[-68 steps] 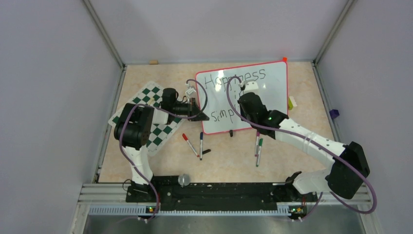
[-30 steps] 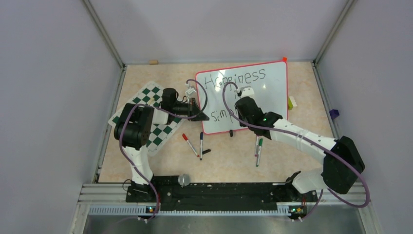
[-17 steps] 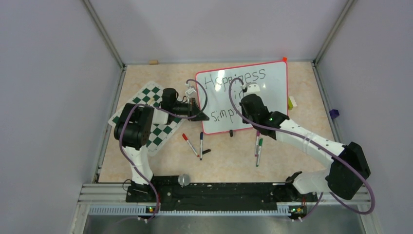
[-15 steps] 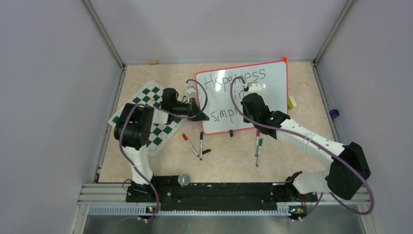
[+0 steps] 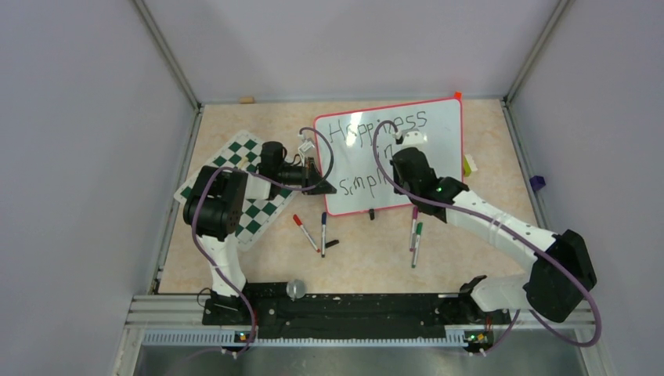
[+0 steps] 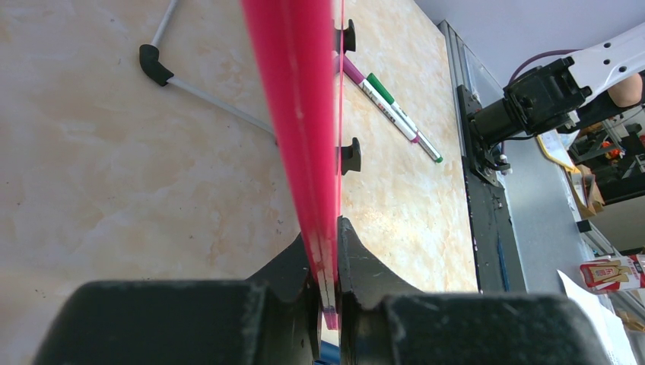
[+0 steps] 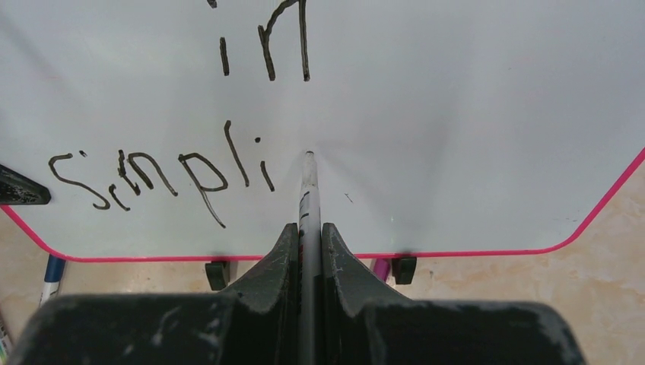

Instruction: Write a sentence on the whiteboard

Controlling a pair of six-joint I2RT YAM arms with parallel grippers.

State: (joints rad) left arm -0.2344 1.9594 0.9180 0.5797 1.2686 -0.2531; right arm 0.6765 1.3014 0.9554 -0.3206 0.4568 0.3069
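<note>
Whiteboard braced for writing.
The left end effector (image 6: 328,249) pinches the edge of the glossy white, red-framed whiteboard (image 5: 440,149), steadying it; the right end effector (image 7: 308,237) clamps a thin dark marker (image 7: 308,186), tip just after "Simpli".

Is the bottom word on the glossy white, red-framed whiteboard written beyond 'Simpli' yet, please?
No, the whiteboard reads only 'Simpli' there, with the thin marker in the right gripper pointing at blank board just past it.
</note>
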